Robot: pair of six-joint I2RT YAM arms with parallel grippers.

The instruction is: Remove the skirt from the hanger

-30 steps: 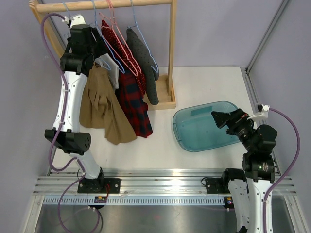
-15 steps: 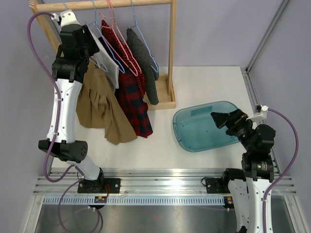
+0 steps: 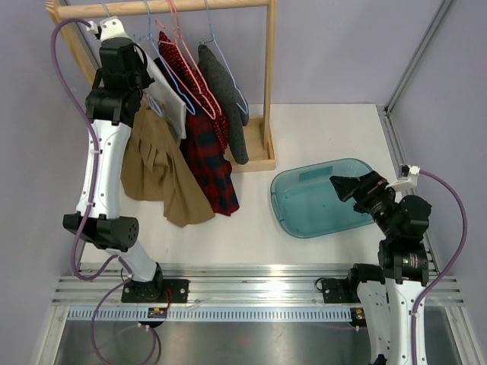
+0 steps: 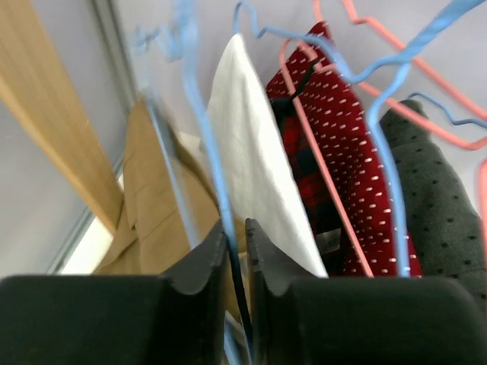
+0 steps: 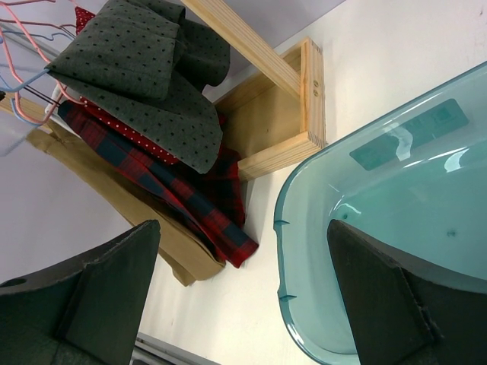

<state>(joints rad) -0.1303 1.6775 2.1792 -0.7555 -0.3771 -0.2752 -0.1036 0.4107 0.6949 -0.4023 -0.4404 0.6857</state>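
Left wrist view: our left gripper (image 4: 234, 228) pinches a blue hanger (image 4: 207, 152), its fingers almost together with only the wire between them.
We grip the wire, we judge, to steady or lift the hanger so the cloth can come free. The skirt (image 4: 152, 198), which we take to be the tan garment, hangs just left of and behind those fingers, not yet off. We cannot tell whether this wire is the one that carries it. Our right gripper (image 5: 240, 228) is spread wide and empty, with the teal bin (image 5: 278, 224) below its fingers, probably waiting to receive.
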